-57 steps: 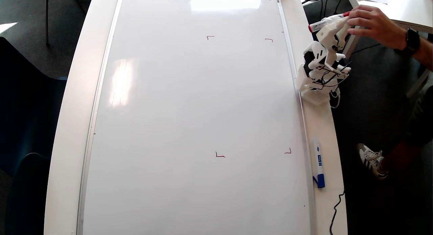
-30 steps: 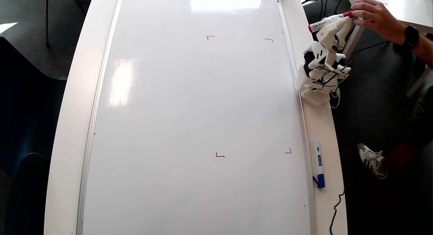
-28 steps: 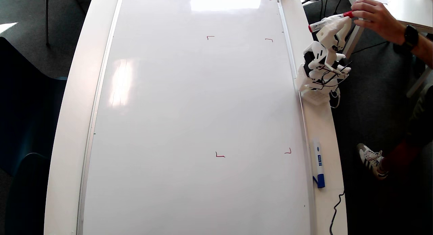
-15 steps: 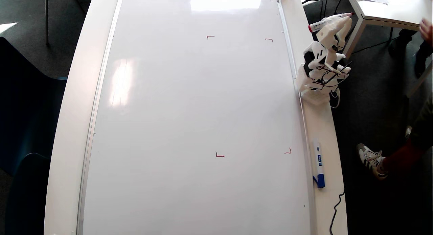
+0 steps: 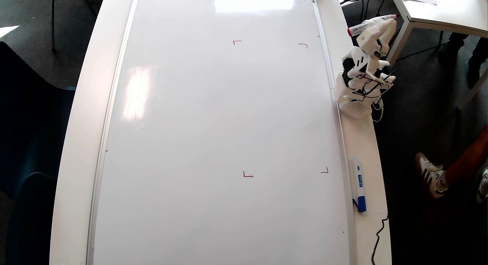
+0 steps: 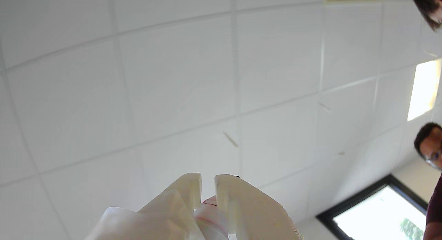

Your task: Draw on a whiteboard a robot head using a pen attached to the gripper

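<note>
Glossy white, the whiteboard (image 5: 213, 143) fills most of the table (image 5: 76, 143) in the overhead view. A thin silver frame runs round it, and it is bare except for four small red corner marks (image 5: 248, 175). No drawing stands between them. The gripper (image 5: 375, 23) sits folded beyond the board's right edge, fingers clamped on the pen (image 5: 371, 24), a slim white pen with red ends. In the wrist view the gripper (image 6: 208, 184) points at ceiling tiles. A blue-capped marker (image 5: 358, 183) lies on the table's right strip.

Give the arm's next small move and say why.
Probably swing the gripper with the pen leftward over the whiteboard: it sits off the board's right edge, pointing at the ceiling in the wrist view, and between the corner marks nothing is drawn.
</note>
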You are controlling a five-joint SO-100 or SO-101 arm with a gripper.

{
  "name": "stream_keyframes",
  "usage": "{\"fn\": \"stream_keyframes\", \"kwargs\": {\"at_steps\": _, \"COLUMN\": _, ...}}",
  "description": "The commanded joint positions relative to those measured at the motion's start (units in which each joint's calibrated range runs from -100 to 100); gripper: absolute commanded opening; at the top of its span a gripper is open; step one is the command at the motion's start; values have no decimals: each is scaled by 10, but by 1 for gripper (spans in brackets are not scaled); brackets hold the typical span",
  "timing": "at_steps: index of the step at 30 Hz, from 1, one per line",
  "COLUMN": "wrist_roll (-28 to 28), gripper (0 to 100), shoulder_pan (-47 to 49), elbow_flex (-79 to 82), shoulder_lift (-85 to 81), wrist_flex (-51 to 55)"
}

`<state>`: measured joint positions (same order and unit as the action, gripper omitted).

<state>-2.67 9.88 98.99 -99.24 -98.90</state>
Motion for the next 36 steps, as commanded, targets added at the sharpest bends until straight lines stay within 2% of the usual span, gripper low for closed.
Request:
{"fn": "stream_keyframes", "kwargs": {"at_steps": 1, "wrist_roll": 2, "gripper": 1, "shoulder_pan": -2, "elbow_flex": 4, "shoulder_lift": 4, "wrist_flex": -7}}
{"fn": "stream_keyframes", "kwargs": {"at_steps": 30, "wrist_roll": 1, "gripper": 1, "shoulder_pan": -3, "elbow_flex": 4, "shoulder_lift": 7, "wrist_flex": -3}}
{"fn": "stream_keyframes", "kwargs": {"at_steps": 36, "wrist_roll": 0, "gripper": 1, "shoulder_pan": -4, "elbow_flex": -31, "shoulder_lift": 75, "wrist_flex": -3}}
